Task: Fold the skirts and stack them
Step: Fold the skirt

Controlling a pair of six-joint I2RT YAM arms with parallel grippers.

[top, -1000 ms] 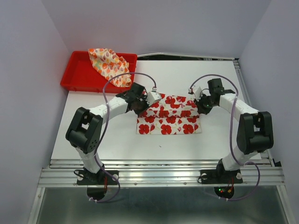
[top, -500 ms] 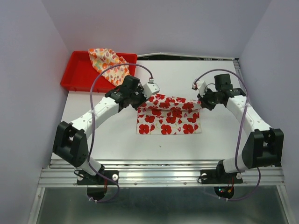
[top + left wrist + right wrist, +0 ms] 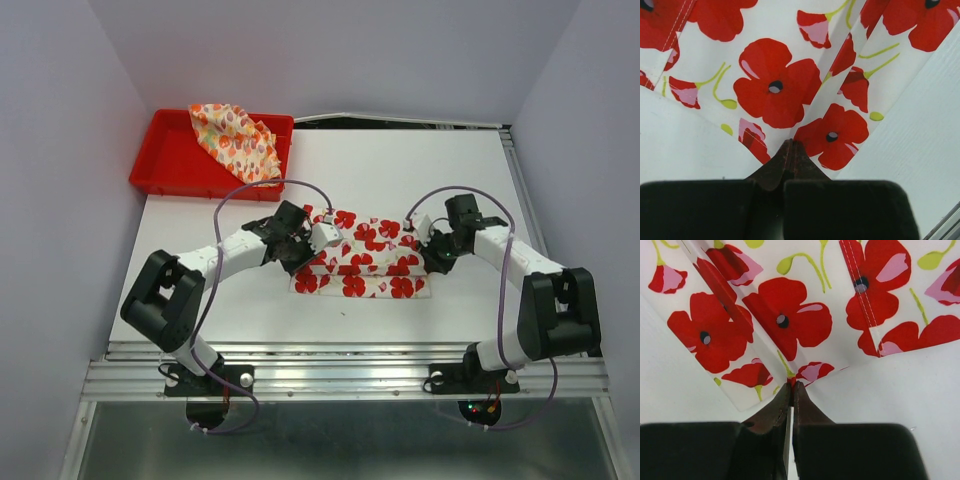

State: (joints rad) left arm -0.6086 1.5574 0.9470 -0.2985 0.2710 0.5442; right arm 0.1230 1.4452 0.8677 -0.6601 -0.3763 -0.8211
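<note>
my left arm showing white shells between black joints, my right arm matching it, thin purple cable looping above each, dark tapered fingers filling both wrist views, small lights glowing at the near bases

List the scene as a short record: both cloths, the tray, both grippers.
flowered skirt: on the table, partly folded, between the two arms
cream skirt: crumpled in the red tray, far left
left gripper: shut on the flowered skirt's left end
right gripper: shut on its right end
stack: not yet made
</note>
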